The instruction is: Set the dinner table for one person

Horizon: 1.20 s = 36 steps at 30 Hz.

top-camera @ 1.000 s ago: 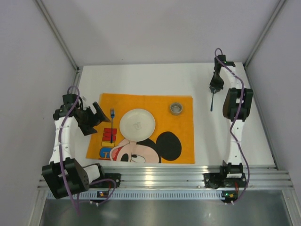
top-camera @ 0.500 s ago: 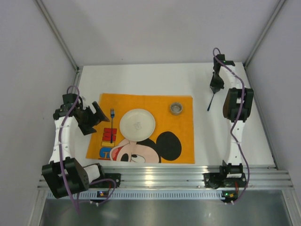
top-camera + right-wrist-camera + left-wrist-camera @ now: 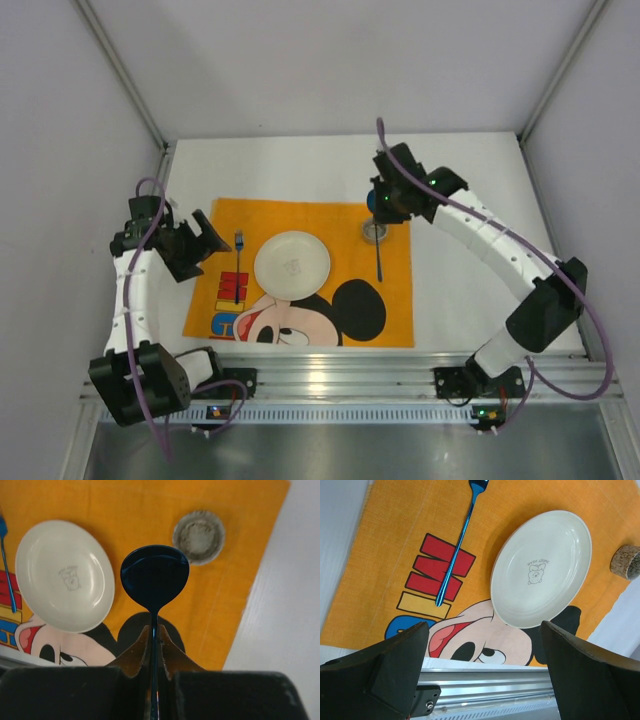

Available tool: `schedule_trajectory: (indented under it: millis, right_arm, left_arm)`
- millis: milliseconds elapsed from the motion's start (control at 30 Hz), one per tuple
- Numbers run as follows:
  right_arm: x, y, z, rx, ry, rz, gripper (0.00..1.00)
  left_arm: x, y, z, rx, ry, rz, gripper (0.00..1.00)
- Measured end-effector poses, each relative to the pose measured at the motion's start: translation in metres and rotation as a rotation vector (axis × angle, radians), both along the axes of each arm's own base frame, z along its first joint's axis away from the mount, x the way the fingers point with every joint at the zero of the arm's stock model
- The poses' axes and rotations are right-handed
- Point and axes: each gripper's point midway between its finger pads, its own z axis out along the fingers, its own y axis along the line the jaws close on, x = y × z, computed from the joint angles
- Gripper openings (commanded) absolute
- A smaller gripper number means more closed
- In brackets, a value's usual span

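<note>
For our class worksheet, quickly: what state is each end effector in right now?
Left end effector: open, holding nothing.
Right end effector: closed on the dark blue metal spoon.

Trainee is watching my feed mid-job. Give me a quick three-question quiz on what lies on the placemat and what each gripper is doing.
1. Short answer: in the top view, on which side of the round white plate does the blue metal fork lie on the orange cloth placemat?
2. Multiple choice: the right gripper has its jaws shut on: A) the fork, B) the blue metal spoon, C) the plate.
3. True or false: the left gripper holds the fork.

Key: 1) left. 2) B. 3) False; its jaws are open and empty.
</note>
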Motion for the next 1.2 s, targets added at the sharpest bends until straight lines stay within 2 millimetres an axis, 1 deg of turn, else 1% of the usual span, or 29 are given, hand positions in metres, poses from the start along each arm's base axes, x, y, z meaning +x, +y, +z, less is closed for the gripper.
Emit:
schedule_trajectory:
  millis: [33, 67, 100, 167, 233, 300, 533, 600, 700, 733, 767, 800, 867, 900, 967, 1000, 1033, 1133, 1200]
  right_arm:
    - [-0.014, 0.009, -0.019, 0.003, 0.04, 0.019, 0.0]
    - [-0.024, 0.012, -0.037, -0.003, 0.081, 0.025, 0.0]
    - [-0.035, 0.014, -0.064, -0.017, 0.143, 0.025, 0.0]
    - [-0.05, 0.012, -0.103, -0.054, 0.239, 0.012, 0.0]
    - [-0.06, 0.011, -0.133, -0.088, 0.316, -0.004, 0.0]
    - [-0.062, 0.02, -0.146, -0.085, 0.338, -0.007, 0.0]
    - [-0.055, 0.059, -0.154, 0.002, 0.332, 0.003, 0.0]
    - [-0.052, 0.065, -0.16, 0.018, 0.343, -0.01, 0.0]
    - [-0.05, 0.072, -0.176, 0.025, 0.379, -0.032, 0.0]
    - [-0.05, 0.074, -0.181, 0.024, 0.392, -0.038, 0.02]
    - [-0.051, 0.074, -0.187, 0.022, 0.404, -0.049, 0.07]
    - [-0.051, 0.074, -0.19, 0.019, 0.413, -0.057, 0.22]
    - [-0.052, 0.074, -0.194, 0.018, 0.423, -0.073, 0.43]
    - [-0.051, 0.075, -0.194, 0.021, 0.424, -0.079, 0.58]
    - [-0.049, 0.076, -0.192, 0.026, 0.417, -0.085, 0.66]
    - [-0.047, 0.078, -0.19, 0.032, 0.409, -0.088, 0.93]
    - [-0.045, 0.078, -0.188, 0.034, 0.403, -0.092, 0.99]
    - [-0.044, 0.073, -0.181, 0.018, 0.381, -0.083, 1.0]
    - [-0.042, 0.071, -0.165, 0.015, 0.348, -0.062, 1.0]
  left_arm:
    - [0.0, 0.0, 0.001, -0.002, -0.003, 0.0, 0.98]
    - [0.0, -0.001, 0.001, -0.003, -0.006, 0.0, 0.98]
    - [0.0, -0.001, 0.002, -0.003, -0.009, 0.001, 0.98]
    - [-0.001, -0.003, 0.003, -0.004, -0.015, -0.004, 0.98]
    - [-0.003, -0.005, 0.004, -0.004, -0.018, -0.009, 0.98]
    - [-0.004, -0.007, 0.004, -0.004, -0.019, -0.015, 0.98]
    - [-0.006, -0.014, 0.005, -0.002, -0.025, -0.037, 0.98]
    - [-0.007, -0.015, 0.006, 0.002, -0.029, -0.039, 0.98]
    - [-0.007, -0.015, 0.006, 0.008, -0.031, -0.04, 0.98]
    - [-0.008, -0.015, 0.006, 0.011, -0.031, -0.039, 0.98]
    - [-0.008, -0.015, 0.006, 0.014, -0.031, -0.039, 0.98]
    - [-0.008, -0.015, 0.006, 0.016, -0.031, -0.038, 0.98]
    - [-0.008, -0.015, 0.006, 0.018, -0.031, -0.039, 0.98]
    - [-0.008, -0.015, 0.006, 0.018, -0.031, -0.039, 0.98]
    - [-0.008, -0.014, 0.006, 0.021, -0.03, -0.038, 0.98]
    - [-0.008, -0.014, 0.006, 0.022, -0.03, -0.038, 0.98]
    - [-0.008, -0.014, 0.006, 0.025, -0.03, -0.038, 0.98]
    - [-0.007, -0.013, 0.005, 0.028, -0.027, -0.042, 0.98]
    - [-0.003, -0.012, 0.006, 0.034, -0.027, -0.048, 0.98]
